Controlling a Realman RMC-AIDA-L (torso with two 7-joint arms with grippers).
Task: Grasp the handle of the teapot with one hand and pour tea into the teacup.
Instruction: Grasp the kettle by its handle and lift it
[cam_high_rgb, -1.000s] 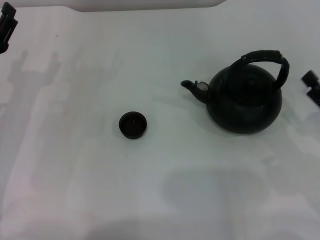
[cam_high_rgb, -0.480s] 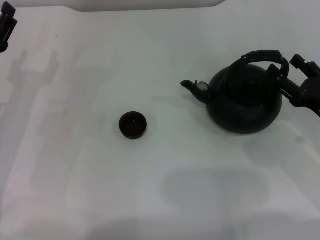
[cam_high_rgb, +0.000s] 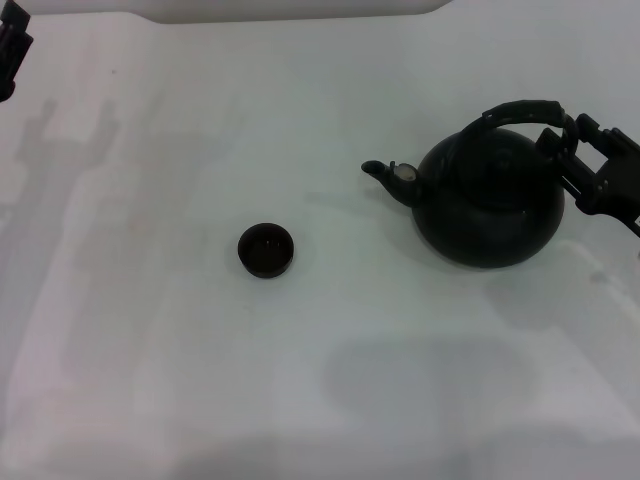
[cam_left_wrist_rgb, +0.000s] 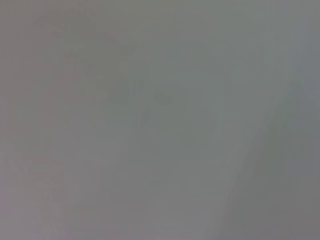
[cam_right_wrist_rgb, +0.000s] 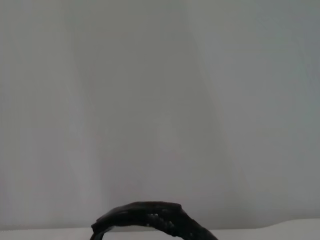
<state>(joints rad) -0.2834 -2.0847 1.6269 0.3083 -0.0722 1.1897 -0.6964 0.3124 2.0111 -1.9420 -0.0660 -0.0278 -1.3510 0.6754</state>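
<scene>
My right claw (cam_high_rgb: 568, 140) sits spread open at the handle (cam_high_rgb: 527, 109), teapot's (cam_high_rgb: 490, 200) 3 o'clock side; teacup (cam_high_rgb: 266, 250) well off toward its 9.

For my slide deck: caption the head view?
Right hand at the teapot handle; teacup sits apart on the white table.

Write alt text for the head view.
The right gripper reaches the handle of a black teapot on a white table. A teacup sits off its spout; the left gripper waits at the far edge.
</scene>
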